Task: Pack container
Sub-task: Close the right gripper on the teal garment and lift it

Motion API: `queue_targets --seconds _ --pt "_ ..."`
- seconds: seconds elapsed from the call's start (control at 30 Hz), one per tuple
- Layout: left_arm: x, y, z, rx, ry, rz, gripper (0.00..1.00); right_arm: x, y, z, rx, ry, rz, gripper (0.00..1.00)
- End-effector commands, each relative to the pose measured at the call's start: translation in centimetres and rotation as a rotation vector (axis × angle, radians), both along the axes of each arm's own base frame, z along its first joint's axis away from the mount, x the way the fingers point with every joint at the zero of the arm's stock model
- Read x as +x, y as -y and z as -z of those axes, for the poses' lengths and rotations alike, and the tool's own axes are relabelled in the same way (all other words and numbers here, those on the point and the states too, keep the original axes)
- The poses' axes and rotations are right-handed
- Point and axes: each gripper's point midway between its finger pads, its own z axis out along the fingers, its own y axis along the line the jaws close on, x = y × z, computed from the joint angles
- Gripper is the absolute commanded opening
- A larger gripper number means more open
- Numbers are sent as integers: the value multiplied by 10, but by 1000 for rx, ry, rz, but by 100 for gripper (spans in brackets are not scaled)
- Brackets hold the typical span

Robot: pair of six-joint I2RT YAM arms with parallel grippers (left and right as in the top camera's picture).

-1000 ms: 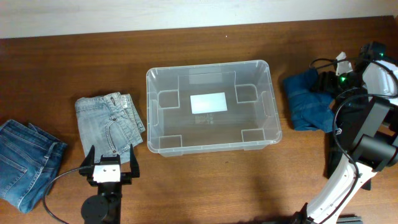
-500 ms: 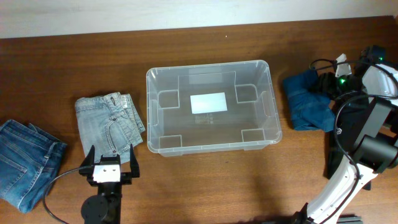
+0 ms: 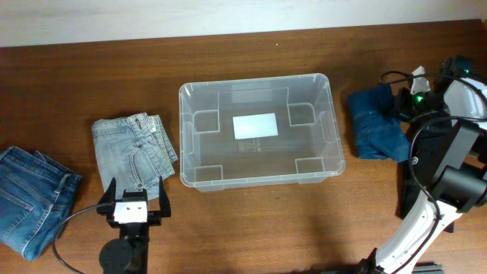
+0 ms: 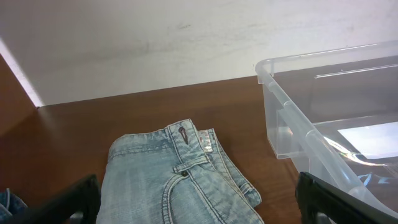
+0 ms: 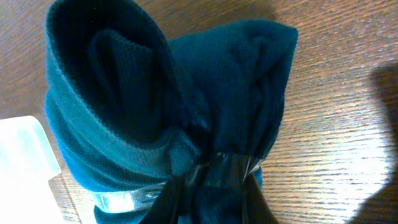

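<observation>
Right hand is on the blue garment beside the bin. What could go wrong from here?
1. The right hand pinches only a bunched fold of the dark teal folded fabric garment, so it may unfold or slip out when lifted.
2. Hanging cloth could snag the near rim of the large clear rectangular plastic container and drag it.

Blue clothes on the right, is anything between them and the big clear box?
Nothing visible. Only a strip of bare table lies between the blue garment and the container, whose top is open.
</observation>
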Motion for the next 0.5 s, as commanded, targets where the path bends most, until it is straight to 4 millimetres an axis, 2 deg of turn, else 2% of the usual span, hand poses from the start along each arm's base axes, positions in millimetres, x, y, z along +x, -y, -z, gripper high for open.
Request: queue_targets --seconds 0.0,0.1,0.17,0.33,0.47 --pt "0 0 0 12 5 6 99 -39 -10 62 -17 -234 -13 4" --pt "0 0 0 12 5 6 100 -29 -7 40 -26 -194 -10 4" --pt "0 0 0 12 5 6 99 -21 -4 19 -36 -159 -9 4" --pt "0 0 0 12 5 6 99 -4 -8 -40 -16 -46 -10 4" --pt "0 0 0 12 5 6 99 -2 -13 -87 -18 27 -13 4"
